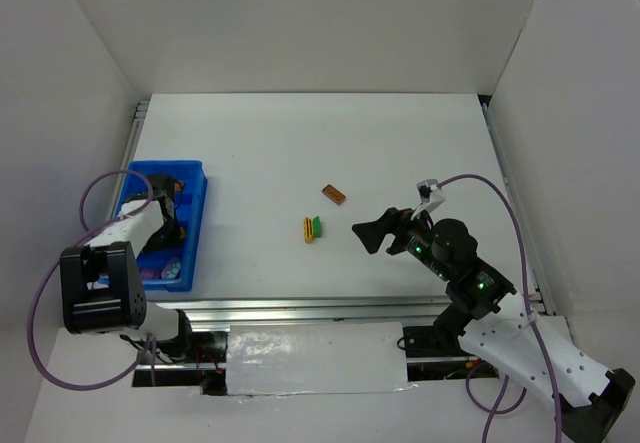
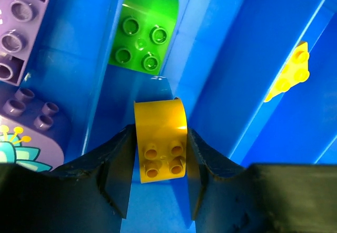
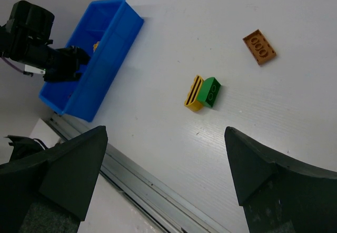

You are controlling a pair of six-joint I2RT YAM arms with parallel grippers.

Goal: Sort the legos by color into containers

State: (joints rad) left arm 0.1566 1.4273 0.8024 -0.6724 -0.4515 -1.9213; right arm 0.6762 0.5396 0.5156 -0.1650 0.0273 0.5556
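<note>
The blue tray (image 1: 196, 225) stands at the table's left edge. My left gripper (image 1: 172, 219) is down inside it, shut on a yellow lego (image 2: 160, 138) held between two blue dividers (image 2: 158, 88). A green lego (image 2: 142, 33) lies in the compartment ahead, purple legos (image 2: 21, 28) to the left, and a yellow piece (image 2: 289, 75) to the right. My right gripper (image 1: 364, 237) is open and empty above the table. A yellow lego (image 1: 308, 229) touching a green lego (image 1: 317, 226) and a brown-orange lego (image 1: 334, 195) lie to its left; all three show in the right wrist view: yellow (image 3: 194, 93), green (image 3: 210, 92), brown-orange (image 3: 259, 47).
White walls close in the table on three sides. An aluminium rail (image 1: 300, 308) runs along the near edge. The tray (image 3: 105, 70) and the left arm (image 3: 37, 43) also show at the far left of the right wrist view.
</note>
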